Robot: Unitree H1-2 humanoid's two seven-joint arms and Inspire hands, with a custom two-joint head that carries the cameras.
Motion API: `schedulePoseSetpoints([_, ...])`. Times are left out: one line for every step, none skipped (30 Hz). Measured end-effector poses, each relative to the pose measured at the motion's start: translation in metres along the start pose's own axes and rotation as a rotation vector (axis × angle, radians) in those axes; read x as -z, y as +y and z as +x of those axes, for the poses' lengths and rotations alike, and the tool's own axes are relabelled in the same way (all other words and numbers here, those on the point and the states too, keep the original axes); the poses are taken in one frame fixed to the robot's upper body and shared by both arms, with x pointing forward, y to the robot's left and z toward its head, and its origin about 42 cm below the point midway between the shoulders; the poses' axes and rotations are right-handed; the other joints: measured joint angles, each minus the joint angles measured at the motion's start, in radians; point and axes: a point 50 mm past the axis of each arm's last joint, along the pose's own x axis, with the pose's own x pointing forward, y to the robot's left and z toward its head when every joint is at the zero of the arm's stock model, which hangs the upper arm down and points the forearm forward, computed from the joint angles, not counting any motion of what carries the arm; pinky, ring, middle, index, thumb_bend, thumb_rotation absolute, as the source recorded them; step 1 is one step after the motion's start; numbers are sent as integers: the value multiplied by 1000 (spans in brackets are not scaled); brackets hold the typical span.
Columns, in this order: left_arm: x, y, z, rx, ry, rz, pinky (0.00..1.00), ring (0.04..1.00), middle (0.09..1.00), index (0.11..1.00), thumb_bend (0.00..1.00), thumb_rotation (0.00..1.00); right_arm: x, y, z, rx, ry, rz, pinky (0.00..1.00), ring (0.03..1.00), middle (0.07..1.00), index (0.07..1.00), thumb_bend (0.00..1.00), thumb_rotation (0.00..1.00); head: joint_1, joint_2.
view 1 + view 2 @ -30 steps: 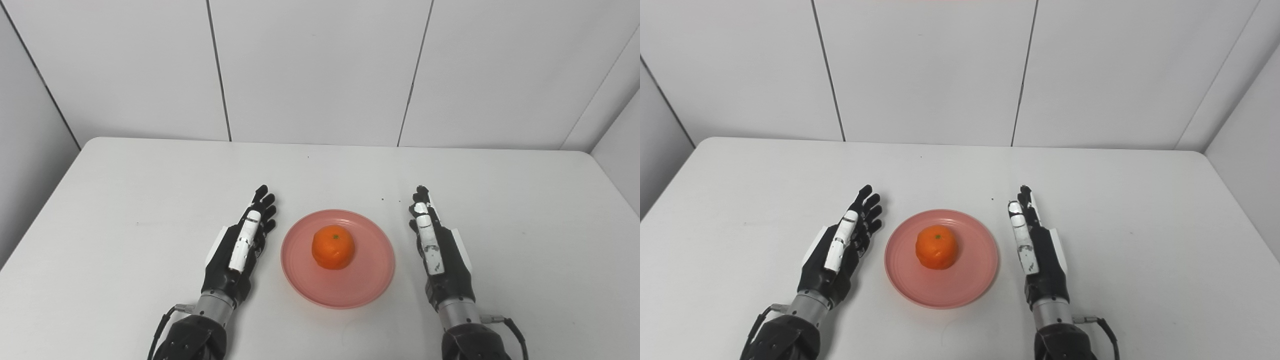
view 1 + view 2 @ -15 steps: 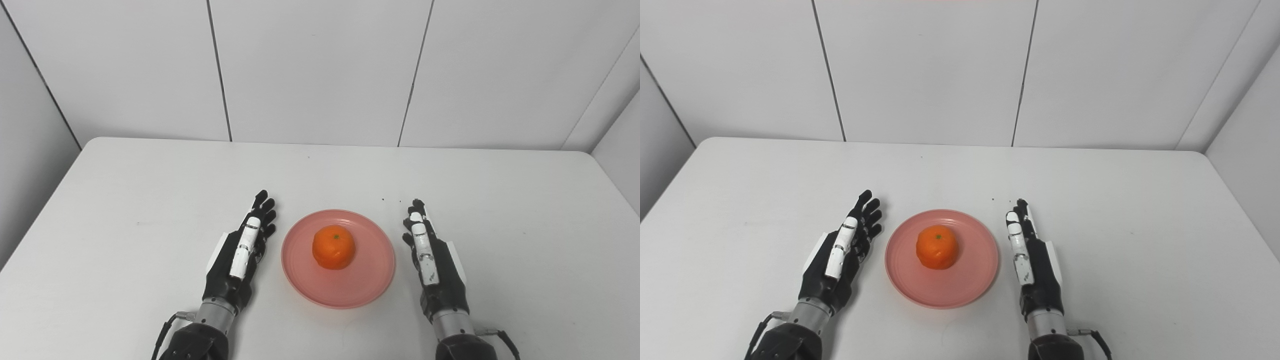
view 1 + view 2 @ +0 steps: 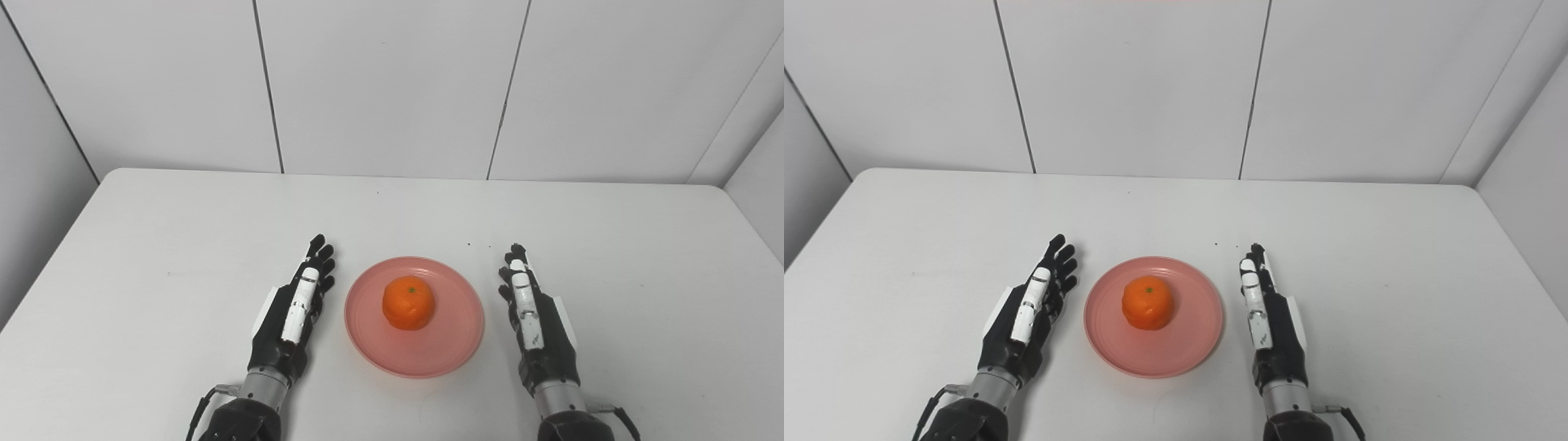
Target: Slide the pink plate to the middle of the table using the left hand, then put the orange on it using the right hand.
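Orange (image 3: 408, 302) on pink plate (image 3: 453, 352), left hand (image 3: 294, 309) and right hand (image 3: 536, 318) flat, fingers spread, empty

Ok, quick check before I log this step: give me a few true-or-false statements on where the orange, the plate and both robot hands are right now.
1. The orange sits on the pink plate. True.
2. The left robot hand is gripping the plate's rim. False: it lies open on the table beside the plate, apart from it.
3. The right robot hand holds the orange. False: it is open and holds nothing, to the right of the plate.
4. The plate lies between the two hands. True.
5. The plate hangs over the table's near edge. False: it rests fully on the table.
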Motion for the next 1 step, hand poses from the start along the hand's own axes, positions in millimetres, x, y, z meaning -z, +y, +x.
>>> schedulePoseSetpoints([0, -1, 0, -1, 0, 2, 1000, 1000, 1000, 1000, 393, 975, 0, 0, 0, 1, 0, 0, 982, 970, 983, 990, 273, 1000, 0, 0])
